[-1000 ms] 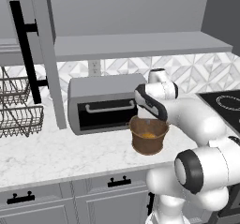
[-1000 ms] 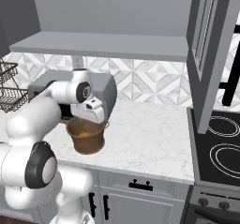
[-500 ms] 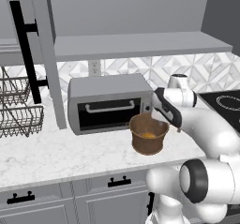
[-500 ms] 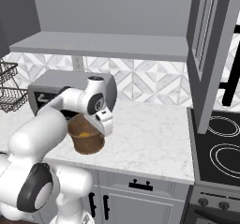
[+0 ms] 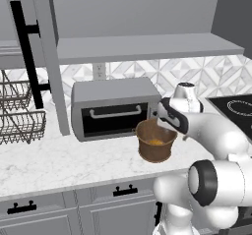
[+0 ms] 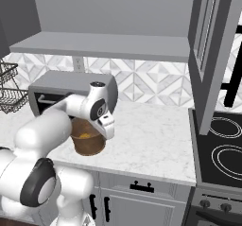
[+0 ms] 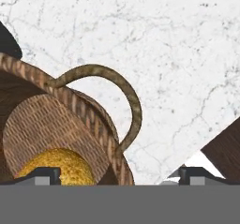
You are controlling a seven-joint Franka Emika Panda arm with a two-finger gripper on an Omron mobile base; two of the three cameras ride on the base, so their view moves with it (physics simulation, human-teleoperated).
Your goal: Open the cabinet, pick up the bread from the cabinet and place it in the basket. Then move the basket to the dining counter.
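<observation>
The basket (image 5: pixel 155 140) stands upright on the marble worktop (image 5: pixel 59 162), mouth up and tapered toward its base, just in front of the grey toaster oven (image 5: pixel 114 107) at that oven's right end. The bread (image 5: pixel 156 142) lies inside the basket on its floor; it is a rounded lump with no clear long axis. In the hand view one loop handle (image 7: pixel 123 96) arches off the basket's rim over the marble. The gripper (image 7: pixel 119 174) hangs at the basket's right rim, its two fingertips (image 7: pixel 44 174) set wide apart with one over the bread and the other outside the basket wall, gripping nothing. Up and left of the basket the cabinet (image 5: pixel 47 57) door stands swung open, its long black bar handle (image 5: pixel 24 52) vertical. No writing can be read anywhere.
</observation>
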